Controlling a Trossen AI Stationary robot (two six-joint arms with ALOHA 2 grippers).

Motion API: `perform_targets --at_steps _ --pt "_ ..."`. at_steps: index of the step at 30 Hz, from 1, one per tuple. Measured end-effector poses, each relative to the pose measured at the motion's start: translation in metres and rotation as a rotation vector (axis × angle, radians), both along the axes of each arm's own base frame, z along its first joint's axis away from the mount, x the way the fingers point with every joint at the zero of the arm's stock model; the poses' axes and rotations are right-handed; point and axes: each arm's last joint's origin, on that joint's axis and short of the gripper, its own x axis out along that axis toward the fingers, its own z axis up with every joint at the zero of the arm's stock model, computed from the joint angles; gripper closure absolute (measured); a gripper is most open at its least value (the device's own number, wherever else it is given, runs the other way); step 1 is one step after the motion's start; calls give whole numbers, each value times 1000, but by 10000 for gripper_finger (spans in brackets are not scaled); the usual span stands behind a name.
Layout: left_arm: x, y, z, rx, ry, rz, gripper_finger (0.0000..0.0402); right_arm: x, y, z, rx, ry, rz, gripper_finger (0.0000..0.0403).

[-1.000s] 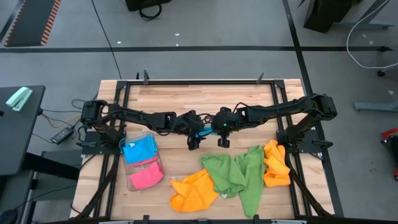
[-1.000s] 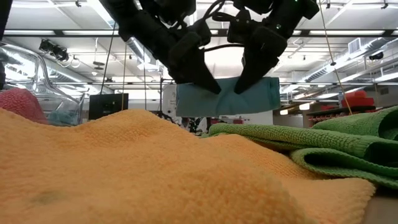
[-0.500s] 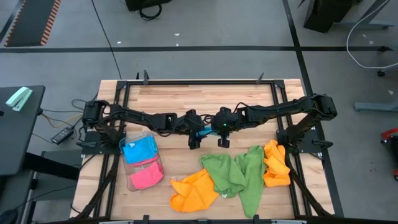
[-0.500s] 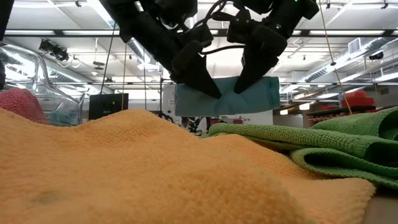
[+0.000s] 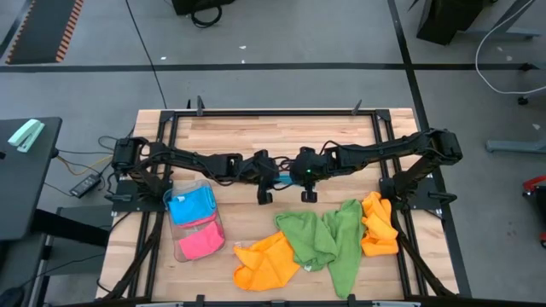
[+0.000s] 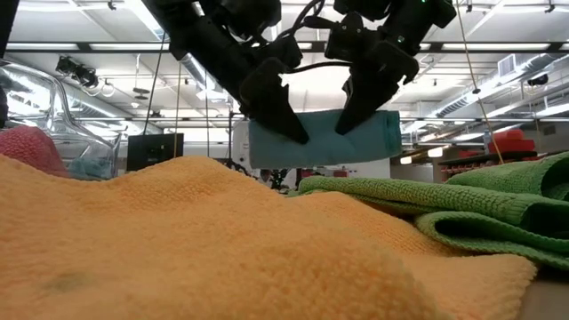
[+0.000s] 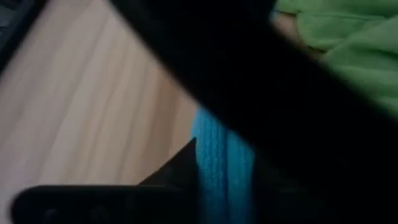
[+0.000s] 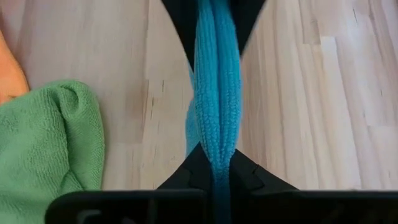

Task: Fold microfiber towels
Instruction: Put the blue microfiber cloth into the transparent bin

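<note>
Pale wooden planks of the surface (image 5: 256,132) lie bare behind the two arms, so you have open room along that far edge, while the near half is crowded. Your left tool (image 6: 283,114) and right tool (image 6: 357,108) meet at mid-surface, both well above the wood, with a folded sky-blue microfiber towel (image 6: 322,140) hanging between them. In the low view each pair of dark fingers comes down onto the towel's top edge, the left near one upper corner and the right toward the other, and the lower edge hangs clear of everything beneath. Your right wrist view shows the blue cloth (image 8: 216,93) pinched tight between narrow fingers, folds running straight down. On the left, the fingers sit against the cloth (image 7: 217,168), but you cannot tell whether they have fully clamped it.

Near the front edge, a crumpled green microfiber towel (image 5: 320,239) touches an orange microfiber towel (image 5: 266,260) on one side and a second bunched orange cloth (image 5: 378,223) toward the right edge. At your left side, a clear plastic tray (image 5: 207,184) holds a folded blue towel (image 5: 189,205) and a folded pink towel (image 5: 200,243).
</note>
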Motion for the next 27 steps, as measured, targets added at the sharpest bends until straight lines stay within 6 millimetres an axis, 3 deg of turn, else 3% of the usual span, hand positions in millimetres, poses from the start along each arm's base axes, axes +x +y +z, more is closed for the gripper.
perform_targets --at_steps 4,9,16,24,27 --pt "-1 -1 -2 -36 23 -33 383 0 0 0 -13 0 26 372" --pt "-5 0 -4 -105 62 -17 378 0 2 -1 23 12 77 321" --pt "-13 5 2 -158 261 29 382 -5 3 -4 48 70 101 242" --pt "-26 2 26 -139 537 45 383 -13 -3 -8 31 158 71 231" --pt "-33 -4 36 -32 641 36 383 -13 -7 -8 10 158 48 236"
